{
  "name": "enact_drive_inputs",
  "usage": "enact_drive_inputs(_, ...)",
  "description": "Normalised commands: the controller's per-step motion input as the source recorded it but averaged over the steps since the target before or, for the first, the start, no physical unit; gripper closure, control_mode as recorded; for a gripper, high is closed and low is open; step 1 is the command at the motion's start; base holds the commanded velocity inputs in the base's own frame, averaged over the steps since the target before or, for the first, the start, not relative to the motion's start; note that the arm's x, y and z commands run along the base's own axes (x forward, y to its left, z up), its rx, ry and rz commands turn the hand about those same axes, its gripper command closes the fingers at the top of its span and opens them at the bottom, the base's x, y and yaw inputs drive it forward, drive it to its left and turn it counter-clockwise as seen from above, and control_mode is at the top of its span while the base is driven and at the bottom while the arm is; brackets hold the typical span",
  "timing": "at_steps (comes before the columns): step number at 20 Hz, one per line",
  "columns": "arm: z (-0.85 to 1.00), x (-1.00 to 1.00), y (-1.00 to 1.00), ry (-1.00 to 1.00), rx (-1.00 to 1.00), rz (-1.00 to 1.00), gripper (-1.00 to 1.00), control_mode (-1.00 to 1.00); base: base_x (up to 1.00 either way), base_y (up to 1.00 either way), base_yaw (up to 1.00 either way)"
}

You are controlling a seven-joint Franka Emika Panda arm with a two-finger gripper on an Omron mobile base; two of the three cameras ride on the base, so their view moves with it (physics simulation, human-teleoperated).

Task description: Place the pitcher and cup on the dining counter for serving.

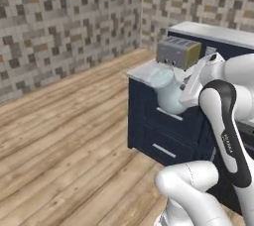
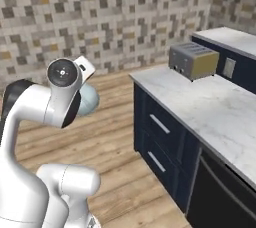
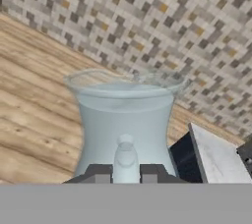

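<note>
Centrally, the gripper (image 3: 125, 173) clamps the thin handle of the pitcher (image 3: 125, 120), its fingertips (image 3: 101, 173) closed on either side. Bent at the elbow, the arm carries the pitcher (image 1: 168, 91) aloft above the wooden floor (image 1: 64, 136), beside a marble counter (image 2: 210, 107) bearing a toaster (image 2: 194, 60).

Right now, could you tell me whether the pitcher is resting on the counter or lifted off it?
Lifted. The pitcher is held by its handle between the gripper fingers, with wooden floor behind it, beside the marble counter.
</note>
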Motion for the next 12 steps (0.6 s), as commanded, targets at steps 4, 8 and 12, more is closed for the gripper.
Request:
enact_drive_inputs(4, 0.00, 0.00, 0.00, 0.00, 0.00, 0.00, 1.00, 1.00, 1.00, 0.96, 0.29)
enact_drive_inputs(8, 0.00, 0.00, 0.00, 0.00, 0.00, 0.00, 1.00, 1.00, 1.00, 0.96, 0.16)
enact_drive_inputs(12, 0.00, 0.00, 0.00, 0.00, 0.00, 0.00, 1.00, 1.00, 1.00, 0.92, -0.01)
